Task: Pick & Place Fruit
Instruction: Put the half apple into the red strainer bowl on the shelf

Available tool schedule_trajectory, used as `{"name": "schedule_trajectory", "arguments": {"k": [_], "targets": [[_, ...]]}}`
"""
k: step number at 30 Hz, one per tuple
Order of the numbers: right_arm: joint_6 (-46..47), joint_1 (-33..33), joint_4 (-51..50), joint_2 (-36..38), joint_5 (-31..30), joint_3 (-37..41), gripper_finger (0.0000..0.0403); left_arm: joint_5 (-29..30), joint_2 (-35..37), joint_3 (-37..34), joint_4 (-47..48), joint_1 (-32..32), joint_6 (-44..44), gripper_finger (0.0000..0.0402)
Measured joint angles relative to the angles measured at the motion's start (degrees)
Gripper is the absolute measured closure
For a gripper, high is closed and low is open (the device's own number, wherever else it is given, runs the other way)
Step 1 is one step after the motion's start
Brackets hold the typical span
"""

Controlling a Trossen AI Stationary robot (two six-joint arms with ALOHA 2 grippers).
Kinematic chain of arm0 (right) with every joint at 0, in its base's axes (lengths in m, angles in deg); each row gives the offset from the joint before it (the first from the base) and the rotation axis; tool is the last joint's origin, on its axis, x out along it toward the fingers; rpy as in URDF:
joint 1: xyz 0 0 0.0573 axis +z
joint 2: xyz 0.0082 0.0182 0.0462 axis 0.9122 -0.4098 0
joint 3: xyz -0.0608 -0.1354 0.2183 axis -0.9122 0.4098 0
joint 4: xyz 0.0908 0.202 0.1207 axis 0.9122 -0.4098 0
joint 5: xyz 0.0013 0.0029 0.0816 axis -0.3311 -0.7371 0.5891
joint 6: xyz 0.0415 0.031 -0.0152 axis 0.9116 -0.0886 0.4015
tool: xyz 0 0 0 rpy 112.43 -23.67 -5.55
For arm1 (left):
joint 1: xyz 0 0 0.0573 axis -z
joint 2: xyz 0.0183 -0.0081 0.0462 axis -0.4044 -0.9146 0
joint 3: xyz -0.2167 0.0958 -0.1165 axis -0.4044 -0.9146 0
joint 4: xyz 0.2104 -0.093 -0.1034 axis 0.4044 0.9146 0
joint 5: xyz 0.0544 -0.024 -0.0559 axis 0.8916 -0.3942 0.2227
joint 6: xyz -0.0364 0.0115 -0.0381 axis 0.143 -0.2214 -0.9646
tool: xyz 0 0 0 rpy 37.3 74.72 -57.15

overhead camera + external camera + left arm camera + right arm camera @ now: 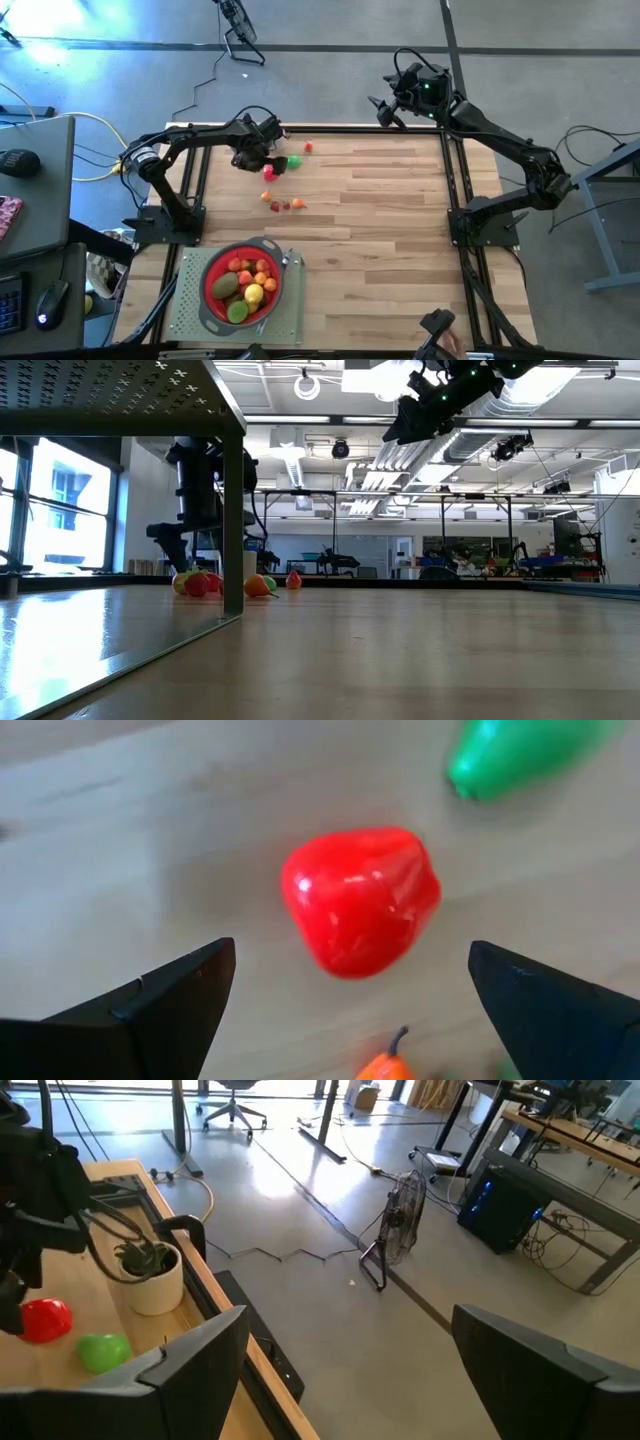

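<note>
My left gripper (258,160) hangs open over the table's far left part. A red toy fruit (360,900) lies on the wood between and beyond its two fingers, which stand apart from it on either side. The same fruit shows in the high view (268,172). A green fruit (293,161) lies just to its right, and a small orange one (385,1065) lies close by. More small fruits (283,204) lie a little nearer. A small red one (308,147) lies farther back. My right gripper (383,108) is open and empty, raised beyond the table's far edge.
A red strainer with a grey rim (206,300) stands on a grey perforated board (290,320) at the near left and holds several fruits. A white pot with a plant (150,1285) shows by the table's far edge in the right wrist view.
</note>
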Motion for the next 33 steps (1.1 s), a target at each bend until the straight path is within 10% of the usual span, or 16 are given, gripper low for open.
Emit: {"name": "schedule_trajectory", "arguments": {"k": [11, 33], "targets": [[0.2, 0.0, -0.6, 0.0, 0.0, 0.0, 0.0062, 4.3, 0.0, 0.0, -4.8, 0.4, -21.9, 0.0011], [0.2, 0.0, -1.9, 0.0, 0.0, 0.0, 0.0062, 12.9, 0.0, 0.0, -5.3, 5.0, -30.7, 0.0011]]}}
